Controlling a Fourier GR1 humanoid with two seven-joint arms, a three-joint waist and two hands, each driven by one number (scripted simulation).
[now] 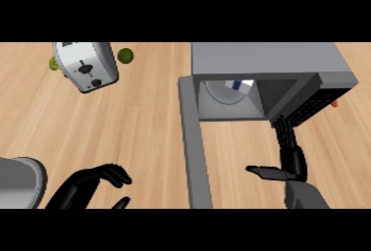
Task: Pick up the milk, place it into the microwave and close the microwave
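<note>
Milk: white carton with a blue mark (239, 86), inside the cavity of the microwave, toward the back, standing on the round white turntable plate (221, 93); only its lower part is visible.
Microwave: grey box-shaped metal microwave (264, 58) at the far right of the light wooden surface (130, 132); cavity open toward the viewer.
Microwave door: grey door (194, 142), swung fully open, seen edge-on as a long strip running from the cavity's left corner down to the lower edge of the view.
Right hand: black right hand (290, 159) at the lower right, fingers straight and apart from the thumb, pointing toward the microwave's right front corner; holds nothing.
Left hand: black left hand (101, 179) at the lower left, fingers curled, thumb apart, holds nothing, left of the door and not touching it.
Toaster: silver toaster with black lever and dial (87, 66), far left, tilted.
Green items: small round green objects (125, 55) beside the toaster.
Grey item: rounded grey object (18, 184), lower-left edge, partly cut off.
</note>
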